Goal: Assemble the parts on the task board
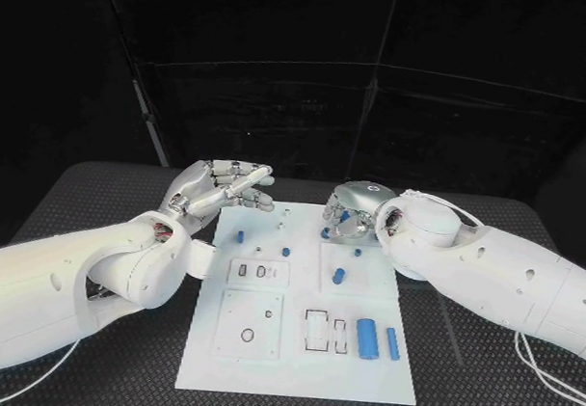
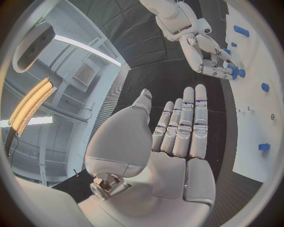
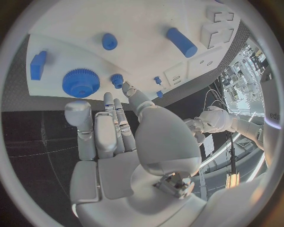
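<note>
Task board (image 1: 297,378) between hands, parts (image 1: 365,338) untouched

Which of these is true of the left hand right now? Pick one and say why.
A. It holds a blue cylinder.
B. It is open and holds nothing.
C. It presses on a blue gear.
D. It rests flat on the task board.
B. The left hand has its fingers stretched out with a bare palm, raised beside the far left corner of the task board, touching no part.
</note>
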Robot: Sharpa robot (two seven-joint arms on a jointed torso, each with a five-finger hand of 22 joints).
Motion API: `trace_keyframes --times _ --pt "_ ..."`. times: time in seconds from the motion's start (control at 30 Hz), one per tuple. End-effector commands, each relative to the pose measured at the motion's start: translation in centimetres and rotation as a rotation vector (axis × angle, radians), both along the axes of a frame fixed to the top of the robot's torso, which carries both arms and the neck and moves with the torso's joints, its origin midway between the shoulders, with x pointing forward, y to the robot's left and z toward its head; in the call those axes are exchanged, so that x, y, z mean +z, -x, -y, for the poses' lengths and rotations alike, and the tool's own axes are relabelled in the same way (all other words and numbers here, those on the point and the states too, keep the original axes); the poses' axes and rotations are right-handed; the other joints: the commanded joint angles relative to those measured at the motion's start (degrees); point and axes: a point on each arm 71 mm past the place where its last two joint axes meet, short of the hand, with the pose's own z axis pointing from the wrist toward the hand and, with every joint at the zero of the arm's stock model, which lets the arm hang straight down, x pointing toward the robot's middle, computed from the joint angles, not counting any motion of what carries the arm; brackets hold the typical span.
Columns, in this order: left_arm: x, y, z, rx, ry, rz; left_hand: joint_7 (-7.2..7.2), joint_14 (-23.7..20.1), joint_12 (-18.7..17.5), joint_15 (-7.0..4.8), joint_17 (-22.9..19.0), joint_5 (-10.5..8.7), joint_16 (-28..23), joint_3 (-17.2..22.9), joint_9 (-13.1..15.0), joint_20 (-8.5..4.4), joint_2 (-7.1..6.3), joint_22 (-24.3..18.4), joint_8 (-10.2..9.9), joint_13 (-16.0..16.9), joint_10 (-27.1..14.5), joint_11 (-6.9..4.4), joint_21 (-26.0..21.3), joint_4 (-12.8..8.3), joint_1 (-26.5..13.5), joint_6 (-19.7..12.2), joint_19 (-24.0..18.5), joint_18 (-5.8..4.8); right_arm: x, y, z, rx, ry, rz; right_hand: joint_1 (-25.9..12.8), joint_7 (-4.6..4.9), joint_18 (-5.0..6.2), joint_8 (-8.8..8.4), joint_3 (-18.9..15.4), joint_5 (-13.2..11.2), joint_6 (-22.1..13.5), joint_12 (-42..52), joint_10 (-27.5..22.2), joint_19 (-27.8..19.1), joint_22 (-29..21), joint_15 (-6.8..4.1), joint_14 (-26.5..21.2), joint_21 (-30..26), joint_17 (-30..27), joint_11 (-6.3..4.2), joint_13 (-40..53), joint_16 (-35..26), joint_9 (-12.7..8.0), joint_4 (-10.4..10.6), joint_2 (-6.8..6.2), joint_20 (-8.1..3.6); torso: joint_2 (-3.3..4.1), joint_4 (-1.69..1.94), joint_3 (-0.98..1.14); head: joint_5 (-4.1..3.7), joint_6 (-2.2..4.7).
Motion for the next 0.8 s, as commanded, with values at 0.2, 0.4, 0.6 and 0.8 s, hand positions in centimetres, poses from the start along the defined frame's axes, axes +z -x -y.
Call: trace_keyframes --times 0.2,0.4,0.6,0.8 --pt "0.26 0.17 0.11 -0.02 0.003 0.009 0.09 0.51 -0.3 -0.08 0.11 0.22 -0.13 -0.33 -0.11 -0.01 0.26 0.05 -0.26 -0.06 0.37 0.12 0.3 0.01 0.17 0.23 0.45 0.67 -0.29 -0.3 -0.48 0.006 0.034 -0.022 0.71 -0.15 -0.85 0.03 0.67 -0.19 -0.15 0.44 0.5 0.07 0.31 0.19 2.17 0.63 0.17 -0.11 0.13 0.62 0.09 0.34 0.32 0.15 0.5 -0.1 0.02 0.14 -0.03" --pt "0.33 0.27 0.15 -0.023 0.004 0.008 0.22 0.42 -0.61 -0.01 0.19 0.22 -0.3 -0.51 -0.21 -0.02 0.27 0.04 -0.48 -0.1 0.26 0.21 0.3 -0.04 0.13 0.16 0.47 0.62 -0.53 -0.54 -0.77 0.009 0.039 -0.031 0.94 -0.19 -0.86 0.09 2.15 -1.23 0.41 0.41 0.73 -0.25 0.71 0.18 2.02 1.14 0.44 -0.1 0.1 1.06 0.09 0.81 1.2 0.14 0.65 -0.1 0.02 0.19 -0.27" --pt "0.35 0.31 0.19 -0.027 0.004 0.006 0.26 0.39 -0.69 0.01 0.22 0.22 -0.34 -0.57 -0.24 -0.02 0.26 0.03 -0.54 -0.11 0.23 0.24 0.29 -0.05 0.11 0.13 0.47 0.6 -0.68 -0.65 -0.96 0.014 0.044 -0.039 1.01 -0.17 -0.87 0.1 3.6 -2.6 0.84 0.41 0.98 -0.49 1.05 0.22 1.92 1.55 0.59 -0.09 0.08 1.37 0.09 1.25 1.58 0.19 0.87 0.01 0.02 0.23 -0.41" --pt "0.33 0.28 0.19 -0.029 0.004 0.004 0.32 0.36 -0.82 0.04 0.26 0.22 -0.41 -0.65 -0.29 -0.01 0.27 0.02 -0.63 -0.11 0.19 0.29 0.28 -0.07 0.09 0.1 0.46 0.58 -0.82 -0.68 -1.11 0.021 0.048 -0.051 1.13 0.0 -0.86 0.54 5.16 -2.66 2.28 0.64 1.74 -0.72 1.28 0.23 1.87 1.9 0.77 -0.09 0.17 1.69 0.24 1.7 1.88 0.2 0.96 -0.02 0.01 0.41 -0.73"
